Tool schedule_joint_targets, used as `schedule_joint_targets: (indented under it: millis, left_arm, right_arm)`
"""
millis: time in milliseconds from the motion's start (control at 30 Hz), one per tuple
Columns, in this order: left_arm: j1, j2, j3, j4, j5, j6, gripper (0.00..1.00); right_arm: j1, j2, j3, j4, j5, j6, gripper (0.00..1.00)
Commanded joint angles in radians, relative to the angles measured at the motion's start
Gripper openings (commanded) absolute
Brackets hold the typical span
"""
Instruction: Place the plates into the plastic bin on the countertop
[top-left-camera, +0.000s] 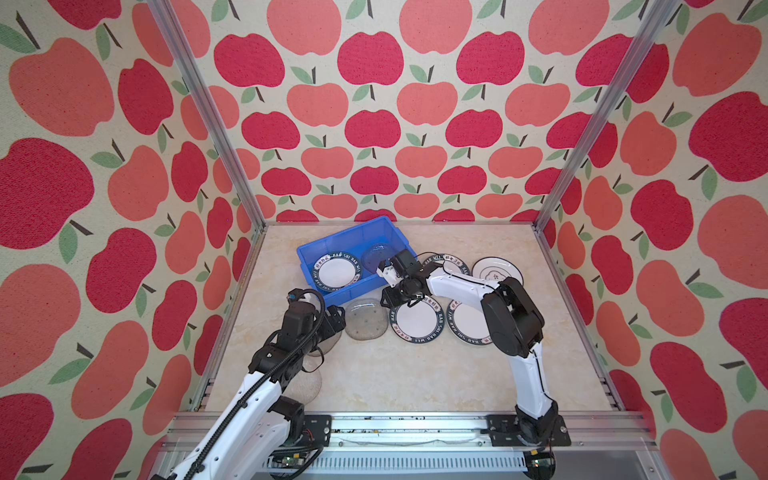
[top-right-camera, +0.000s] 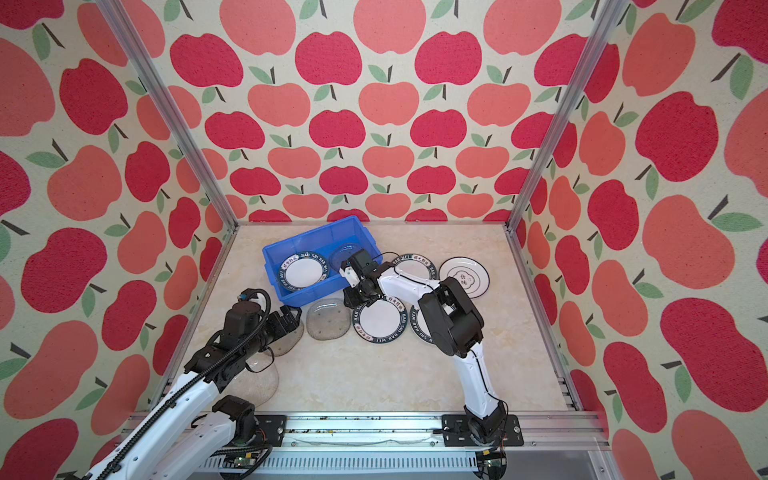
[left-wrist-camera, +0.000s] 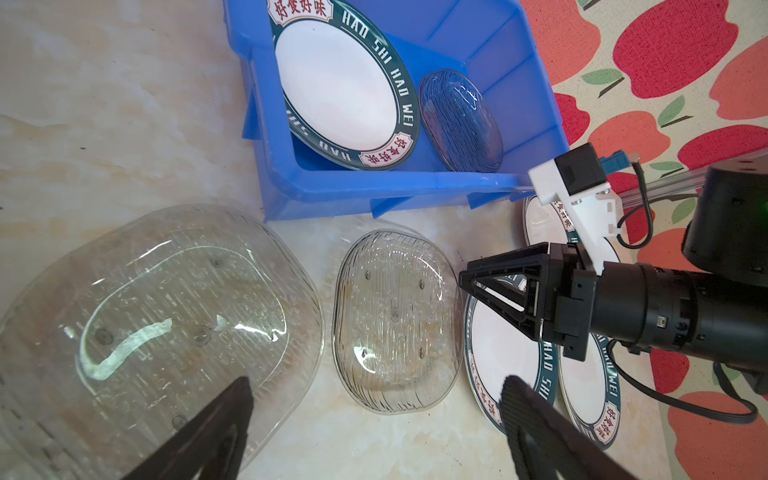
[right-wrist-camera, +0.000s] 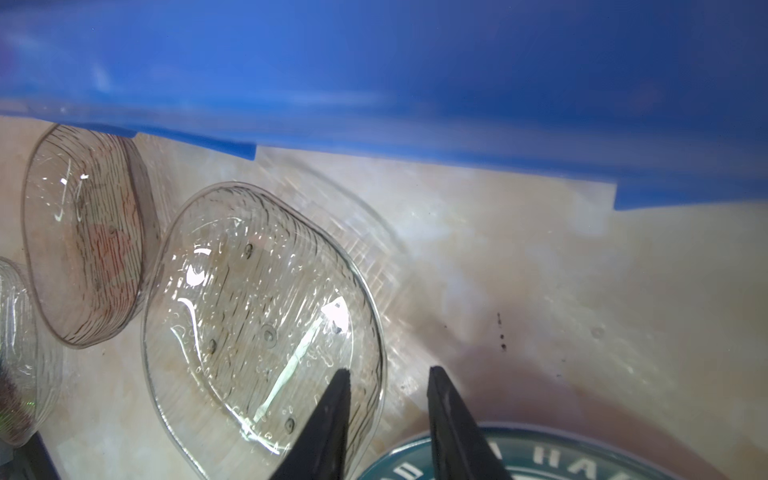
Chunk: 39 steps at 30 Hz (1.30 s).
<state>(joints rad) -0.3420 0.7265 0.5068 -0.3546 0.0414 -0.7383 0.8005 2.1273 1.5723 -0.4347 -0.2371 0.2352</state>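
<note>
Tabletop (top-left-camera: 415, 374): bin (top-left-camera: 353, 241) holds 2 plates (top-left-camera: 336, 272).
R fingers (right-wrist-camera: 328, 424) ajar astride glass plate (right-wrist-camera: 257, 324) rim, next pinch+lift; L fingers (left-wrist-camera: 208, 432) spread, empty.

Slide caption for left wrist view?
Open left pincer frames a glass plate; blue bin holds a lettered plate and a second glass plate; right pincer nearby.

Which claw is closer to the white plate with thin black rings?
Right. The right gripper is by the blue bin's front wall, lettered plates lying between it and the ringed plate. The left gripper is farther off, beyond a glass plate.
</note>
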Motion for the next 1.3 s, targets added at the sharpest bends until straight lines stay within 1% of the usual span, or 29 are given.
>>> schedule_joint_targets:
  millis: [0, 233, 400, 533, 833, 1267]
  left_arm:
    - [0.007, -0.001, -0.013, 0.013, 0.011, 0.020, 0.95]
    - [0.007, 0.020, -0.003, 0.014, 0.021, 0.025, 0.95]
    - [0.008, 0.021, -0.008, 0.018, 0.026, 0.020, 0.95]
    - [0.008, 0.008, -0.008, 0.009, 0.020, 0.017, 0.95]
    - [0.009, -0.013, 0.029, -0.065, -0.011, 0.054, 0.96]
    - [0.020, -0.024, 0.008, -0.053, 0.002, 0.055, 0.96]
  right_arm:
    - [0.003, 0.016, -0.017, 0.019, -0.012, -0.020, 0.35]
    - [0.003, 0.025, -0.034, 0.042, -0.035, -0.022, 0.32]
    - [0.005, 0.033, -0.042, 0.067, -0.045, -0.024, 0.26]
    - [0.005, 0.052, -0.021, 0.053, -0.053, -0.024, 0.25]
    - [0.012, 0.090, 0.015, 0.028, -0.057, -0.023, 0.24]
    - [0.023, 0.090, -0.003, -0.008, -0.028, -0.036, 0.24]
